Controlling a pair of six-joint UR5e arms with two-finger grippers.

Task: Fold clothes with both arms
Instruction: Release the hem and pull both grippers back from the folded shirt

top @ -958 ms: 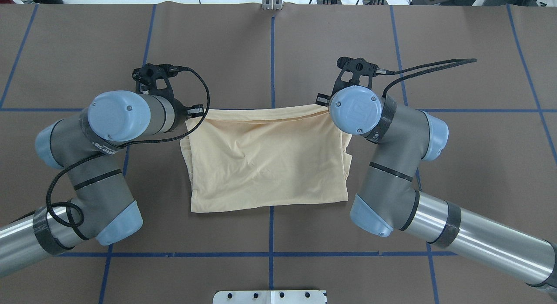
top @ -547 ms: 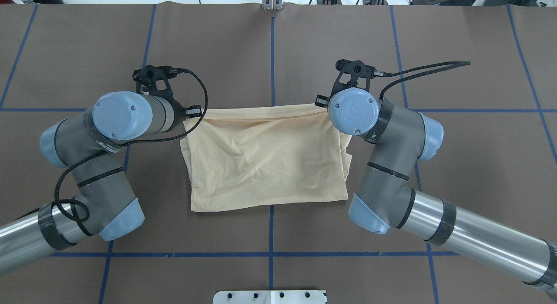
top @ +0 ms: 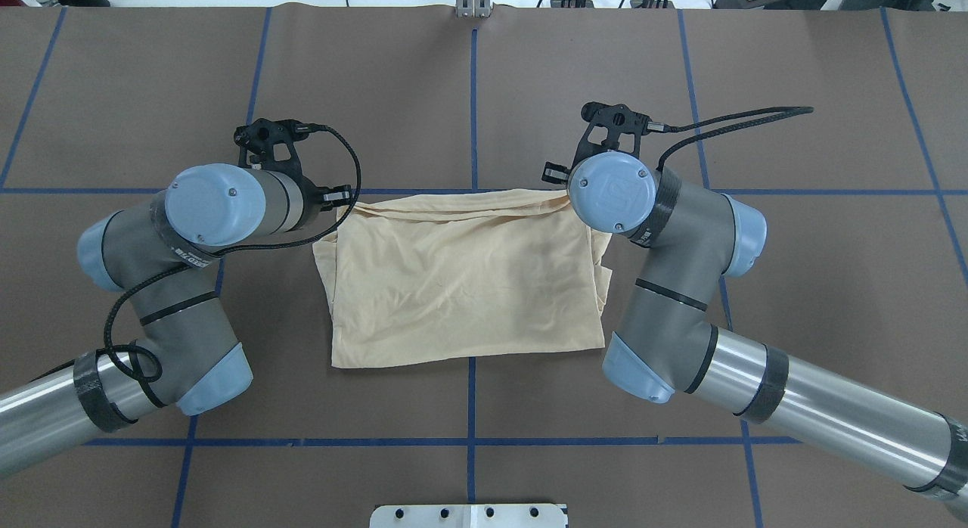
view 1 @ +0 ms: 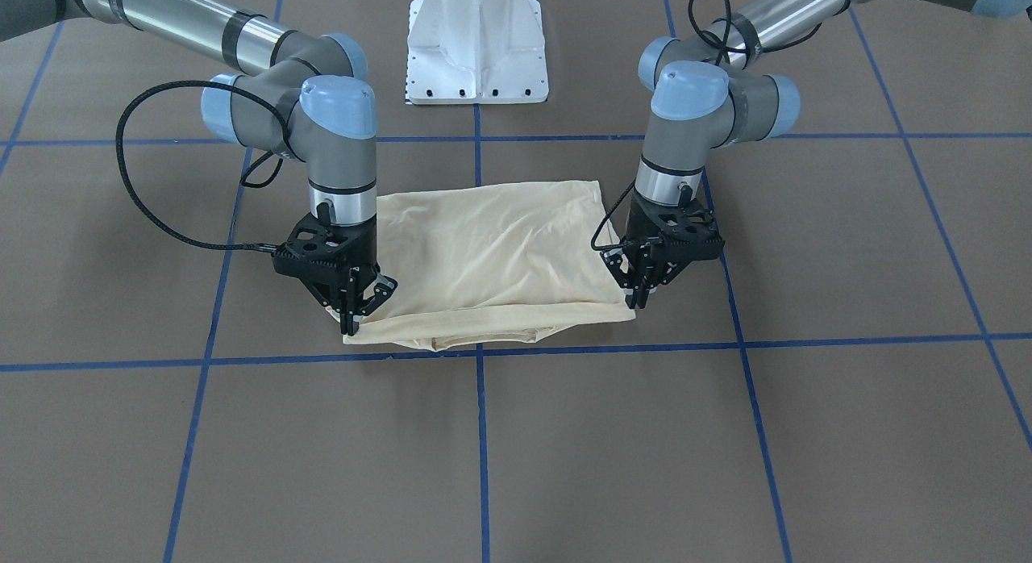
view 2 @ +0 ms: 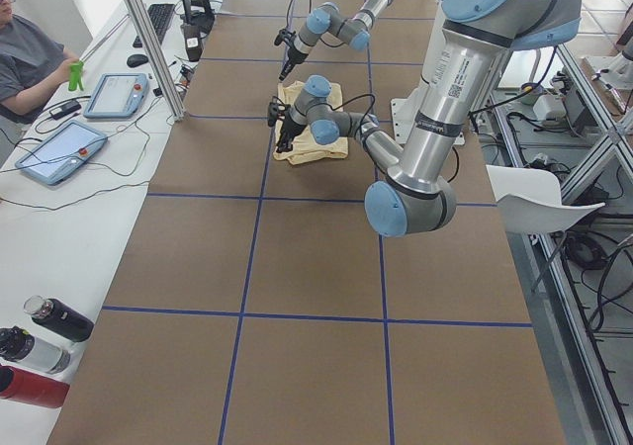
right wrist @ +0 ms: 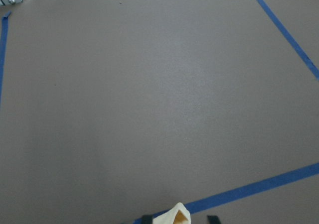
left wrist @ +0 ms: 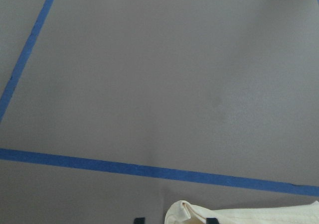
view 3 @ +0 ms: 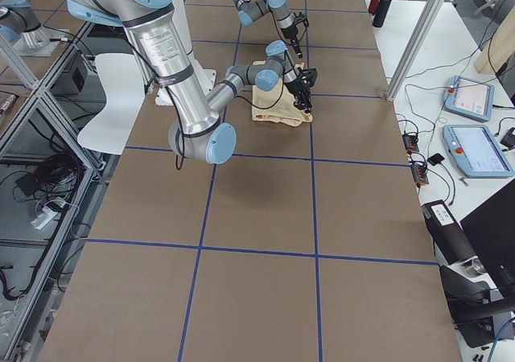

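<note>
The pale cream-yellow shirt [view 1: 492,256] lies folded into a rectangle on the brown table, plain side up, with no print showing. My left gripper [view 1: 641,298] points down at the far corner on the robot's left and is opening to let go of that corner. My right gripper [view 1: 351,325] is opening to let go of the opposite far corner. In the overhead view the shirt [top: 461,278] spans between both wrists, which hide the fingertips. A bit of cloth [left wrist: 239,215] shows between the finger tips in the left wrist view, and a small cloth corner [right wrist: 174,216] shows in the right wrist view.
The white pedestal base [view 1: 477,47] stands behind the shirt on the robot's side. Blue tape lines [top: 473,97] grid the table. A person [view 2: 25,59] sits at a side bench with tablets [view 2: 59,148]. Bottles [view 2: 40,341] lie near that bench's end.
Both wrists have moved slightly down, and both grippers are opening to let go of the shirt's far edge. That edge now hangs with more slack, and the top layer looks smoother.
</note>
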